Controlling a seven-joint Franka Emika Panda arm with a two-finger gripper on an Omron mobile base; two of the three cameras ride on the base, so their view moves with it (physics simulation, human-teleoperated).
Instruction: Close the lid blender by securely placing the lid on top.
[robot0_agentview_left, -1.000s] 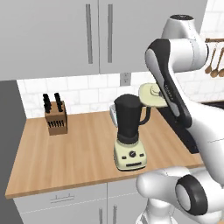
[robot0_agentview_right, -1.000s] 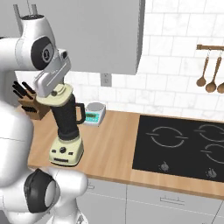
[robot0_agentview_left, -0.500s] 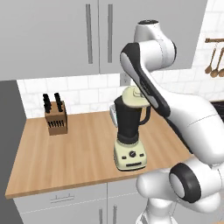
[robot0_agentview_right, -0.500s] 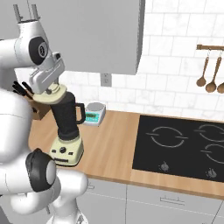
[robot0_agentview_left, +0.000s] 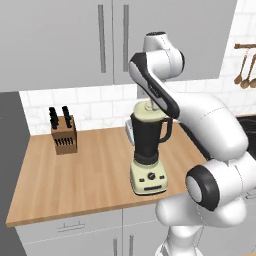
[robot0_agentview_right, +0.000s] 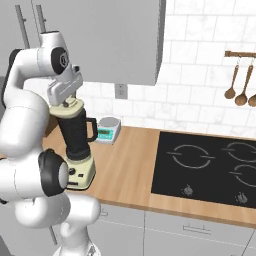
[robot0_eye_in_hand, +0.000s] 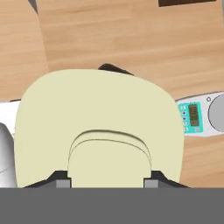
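The blender (robot0_agentview_left: 149, 150) stands on the wooden counter, a dark tapered jar (robot0_agentview_right: 76, 134) with a side handle on a cream base (robot0_agentview_right: 80, 172). The pale cream lid (robot0_agentview_left: 147, 114) lies flat right over the jar's mouth, and I cannot tell whether it is fully seated. My gripper (robot0_agentview_left: 152, 106) comes down from above and is shut on the lid's raised centre knob. In the hand view the lid (robot0_eye_in_hand: 100, 113) covers the jar, with the gripper (robot0_eye_in_hand: 107, 180) astride the knob and a fingertip (robot0_eye_in_hand: 62, 180) on each side. A sliver of the dark jar (robot0_eye_in_hand: 111, 68) peeks out beyond the lid.
A wooden knife block (robot0_agentview_left: 63, 132) stands at the back left of the counter. A small kitchen scale (robot0_agentview_right: 107, 129) sits just behind the blender. A black hob (robot0_agentview_right: 210, 167) lies to the right, with wooden spoons (robot0_agentview_right: 240, 85) hanging above it. Wall cupboards (robot0_agentview_left: 110, 40) hang overhead.
The arm has swung left and lowered, carrying the lid from beside the jar's upper right to directly over its mouth. The blender has stayed in place.
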